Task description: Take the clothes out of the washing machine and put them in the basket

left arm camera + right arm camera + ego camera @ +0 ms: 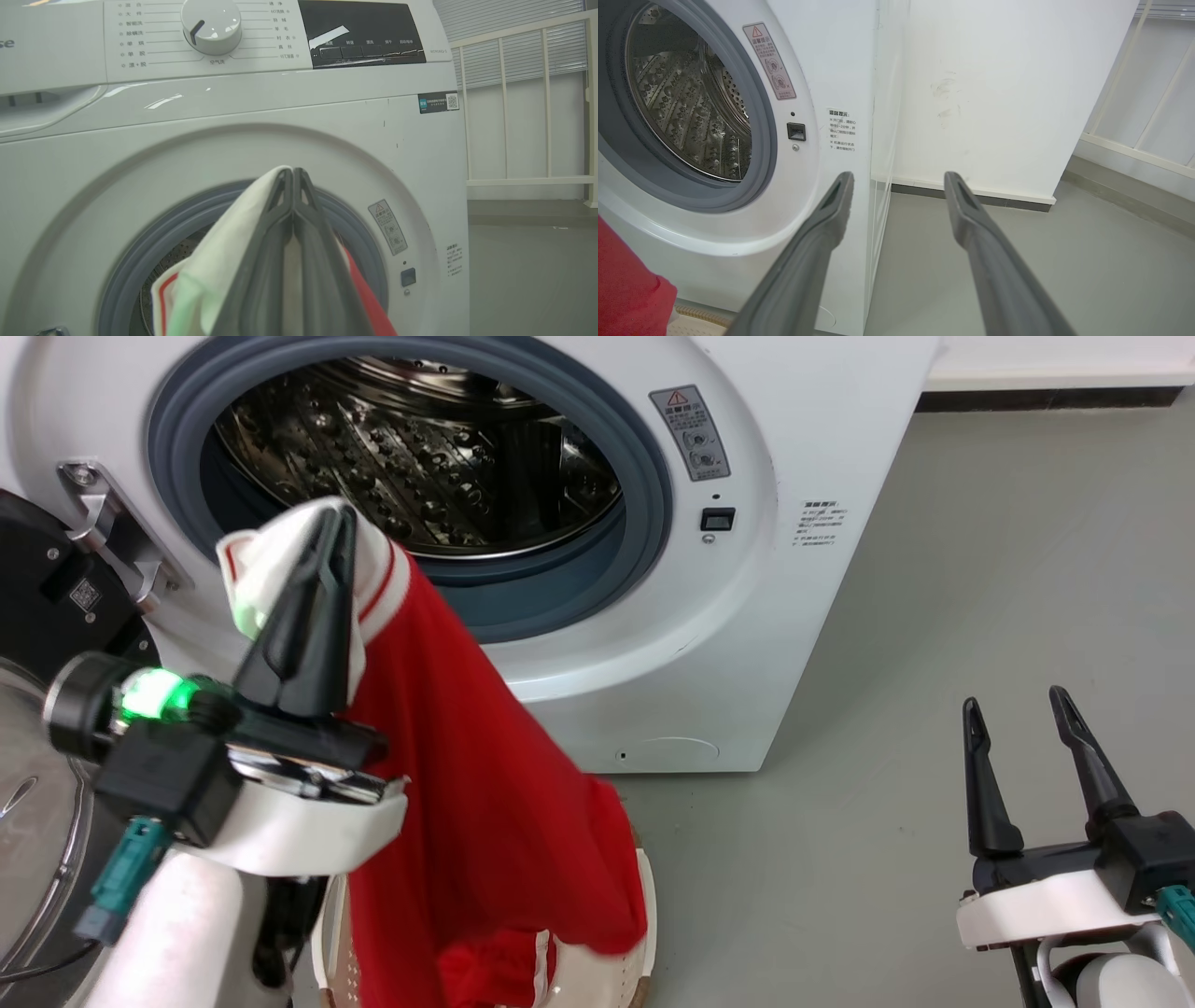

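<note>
left fingers (313, 607) clamped on soft red white-trimmed clothes (467, 784), fabric draping into perforated cream basket (607, 980), right fingers (982, 793) apart

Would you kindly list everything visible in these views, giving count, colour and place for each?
washing machine: one, white, straight ahead, steel drum exposed
door: one, black-framed, swung open at left
dial: one, white, on the control panel
clothes: at least one, red with white trim, hanging down into the basket
basket: one, cream, on the floor before the washer
floor: grey
railing: one, white, right of the washer
left pincer: black, shut on the clothes
right pincer: black, open, lower right
</note>
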Robot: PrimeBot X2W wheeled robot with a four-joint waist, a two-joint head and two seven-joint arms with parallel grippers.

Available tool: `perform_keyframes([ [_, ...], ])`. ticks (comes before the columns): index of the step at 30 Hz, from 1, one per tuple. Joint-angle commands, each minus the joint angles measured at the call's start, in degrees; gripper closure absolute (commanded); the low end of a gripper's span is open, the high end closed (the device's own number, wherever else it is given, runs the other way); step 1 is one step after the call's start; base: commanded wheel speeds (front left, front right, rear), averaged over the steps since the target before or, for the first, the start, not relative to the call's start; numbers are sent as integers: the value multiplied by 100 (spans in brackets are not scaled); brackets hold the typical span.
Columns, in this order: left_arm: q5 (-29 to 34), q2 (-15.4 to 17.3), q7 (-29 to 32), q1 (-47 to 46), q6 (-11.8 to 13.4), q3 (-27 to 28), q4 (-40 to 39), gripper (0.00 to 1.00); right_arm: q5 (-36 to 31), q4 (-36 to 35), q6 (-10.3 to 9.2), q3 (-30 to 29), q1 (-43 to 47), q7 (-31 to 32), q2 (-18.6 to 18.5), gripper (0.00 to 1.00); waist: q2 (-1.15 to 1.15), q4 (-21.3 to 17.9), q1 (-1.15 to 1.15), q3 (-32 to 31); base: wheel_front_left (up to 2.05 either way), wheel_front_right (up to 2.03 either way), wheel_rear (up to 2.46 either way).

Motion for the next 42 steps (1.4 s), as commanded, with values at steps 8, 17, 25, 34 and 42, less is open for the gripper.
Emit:
perform_keyframes([
  [8,-223,-9,285,466,-392,-545,766,100,-51,-23,-6,-10,-175,-11,0,0,0,29,1,445,0,0,0],
  [17,-308,-52,286,260,-729,-1382,2203,100,52,-52,-6,-67,-458,-11,1,0,0,-107,1,1139,0,0,0],
  [25,-252,-127,146,-587,-784,-1964,3653,100,52,-206,-6,-73,-787,-11,1,0,0,-357,1,2103,0,0,0],
  [34,-362,-85,2,-1833,-793,-2746,5774,100,218,-443,-6,-179,-1089,-11,3,0,0,-851,1,3323,0,0,0],
  [42,-610,-241,-38,-2583,-794,-2739,7041,100,305,-677,-6,-220,-1204,-11,3,0,0,-1034,1,3873,0,0,0],
])
